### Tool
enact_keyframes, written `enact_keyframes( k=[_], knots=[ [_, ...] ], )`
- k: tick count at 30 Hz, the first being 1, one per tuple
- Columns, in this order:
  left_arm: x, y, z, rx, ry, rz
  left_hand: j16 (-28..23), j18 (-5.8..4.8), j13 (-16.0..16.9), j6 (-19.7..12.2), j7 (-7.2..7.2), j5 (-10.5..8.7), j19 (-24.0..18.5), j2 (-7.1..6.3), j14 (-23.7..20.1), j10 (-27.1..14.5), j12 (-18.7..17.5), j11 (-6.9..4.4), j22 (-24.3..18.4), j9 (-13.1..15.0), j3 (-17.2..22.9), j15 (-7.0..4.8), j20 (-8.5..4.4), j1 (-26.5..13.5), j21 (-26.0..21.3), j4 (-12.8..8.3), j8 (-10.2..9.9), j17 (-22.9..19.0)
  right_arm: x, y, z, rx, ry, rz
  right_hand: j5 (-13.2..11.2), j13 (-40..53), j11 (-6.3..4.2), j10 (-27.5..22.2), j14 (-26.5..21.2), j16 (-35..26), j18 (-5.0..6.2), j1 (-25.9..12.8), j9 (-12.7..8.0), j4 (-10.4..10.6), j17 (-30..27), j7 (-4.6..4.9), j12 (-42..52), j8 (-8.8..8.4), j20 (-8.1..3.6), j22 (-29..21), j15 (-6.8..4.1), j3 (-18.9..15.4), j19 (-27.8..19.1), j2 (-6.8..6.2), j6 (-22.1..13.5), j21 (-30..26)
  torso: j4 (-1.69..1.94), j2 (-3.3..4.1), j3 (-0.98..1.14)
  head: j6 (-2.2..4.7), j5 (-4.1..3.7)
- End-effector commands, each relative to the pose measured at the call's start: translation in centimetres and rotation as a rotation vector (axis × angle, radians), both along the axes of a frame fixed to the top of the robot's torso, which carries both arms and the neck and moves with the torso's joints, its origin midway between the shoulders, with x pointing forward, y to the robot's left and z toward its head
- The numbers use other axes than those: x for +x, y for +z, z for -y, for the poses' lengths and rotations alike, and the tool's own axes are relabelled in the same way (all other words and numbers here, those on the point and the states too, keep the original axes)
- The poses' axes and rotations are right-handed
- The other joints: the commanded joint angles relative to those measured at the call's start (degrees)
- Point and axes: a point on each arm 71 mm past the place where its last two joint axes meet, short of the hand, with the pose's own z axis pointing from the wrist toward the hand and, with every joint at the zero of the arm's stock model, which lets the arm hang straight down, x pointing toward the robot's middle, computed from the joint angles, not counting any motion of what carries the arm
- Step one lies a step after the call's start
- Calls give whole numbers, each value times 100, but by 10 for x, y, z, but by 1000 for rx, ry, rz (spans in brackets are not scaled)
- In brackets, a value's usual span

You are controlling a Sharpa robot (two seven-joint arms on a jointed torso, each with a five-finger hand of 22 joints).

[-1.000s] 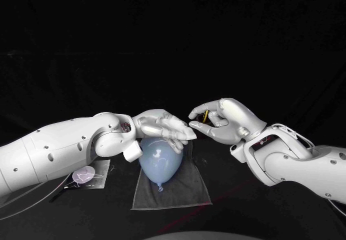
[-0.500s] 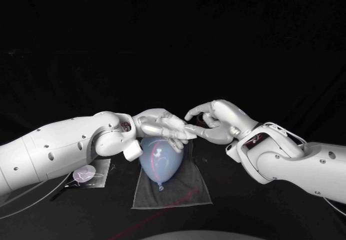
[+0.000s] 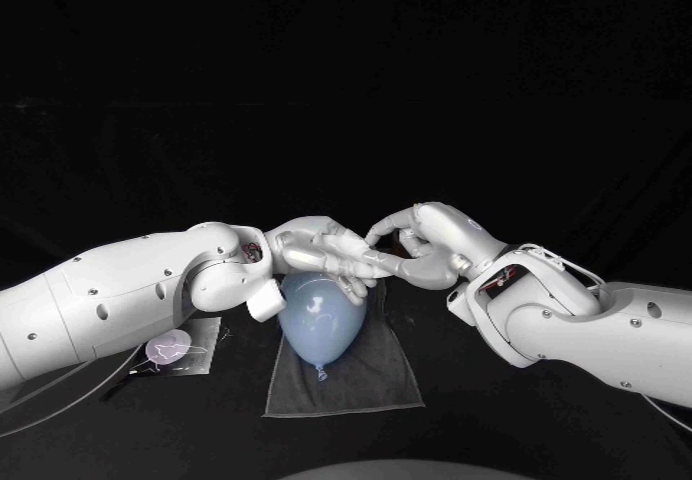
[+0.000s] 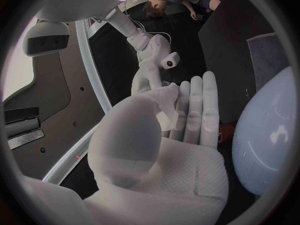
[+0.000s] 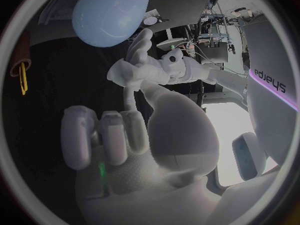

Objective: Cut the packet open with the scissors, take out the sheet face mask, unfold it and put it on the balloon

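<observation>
Meeting above the balloon's broad end, the 2 hands seem to be at the unfolding step. The left hand pinches a white wad (apparently the sheet face mask); whether the right hand grips it too, I cannot tell. The balloon lies on a grey cloth mid-tabletop. Next move: draw the edges apart gently.

Setting. A black table takes up the near field and merges with a black backdrop; the line where one ends and the other begins cannot be made out. Only the near field is lit; the far field is dark. In the right wrist view, beyond the table: a bench crowded with cables and equipment, and near it a bright pale patch of light.
</observation>
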Motion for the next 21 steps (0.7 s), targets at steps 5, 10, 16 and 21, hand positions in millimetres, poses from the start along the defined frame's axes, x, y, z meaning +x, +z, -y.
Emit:
enact_keyframes(
  k=[5, 10, 16, 21],
  knots=[
    [-1, 2, 2, -10, -8, 4, -20, 115, -2, 22, 14, 18, 23, -15, 36, -30, -21, -17, 9, 497, 4, -12, -3, 52, 22, -32, 28, 8, 0, 0, -3, -9, -3, 4, -2, 1391, -35, 484, 600, 30, 53, 55, 14, 43, 1510, -19, 40, 44, -17, 794, -8, 4, 265, 115, 76, 13, 4, 2, -4, -8, -8],
    [-1, 2, 2, -10, -9, 4, -20, 115, -2, 22, 14, 18, 23, -15, 36, -30, -21, -17, 9, 497, 4, -12, -3, 52, 22, -32, 28, 8, 1, 0, -4, -6, -4, 8, -1, 1397, -66, 492, 600, 30, 52, 118, 31, 44, 1510, -55, 53, 88, -41, 800, -36, 39, 271, 185, 139, 18, 6, -1, -4, -8, -8],
    [0, 2, 2, -10, -9, 4, -20, 115, -2, 22, 14, 18, 23, -15, 36, -30, -21, -17, 9, 497, 4, -12, -3, 52, 22, -32, 28, 8, 1, 1, -4, 0, -11, 14, 1, 1400, -124, 496, 600, 30, 50, 210, 71, 92, 1510, -119, 60, 174, -88, 806, -86, 178, 277, 465, 216, 19, 5, -1, -4, 4, -10],
    [0, 1, 2, -10, -8, 4, -20, 115, -2, 22, 14, 18, 23, -15, 36, -30, -21, -17, 9, 497, 4, -12, -3, 52, 22, -32, 28, 8, 1, 2, -4, 8, -11, 25, 5, 1409, -170, 506, 600, 30, 45, 409, 133, 31, 1510, -163, 79, 271, -135, 824, -132, 498, 289, 758, 213, 32, 2, 1, -2, 2, -11]
  ],
)
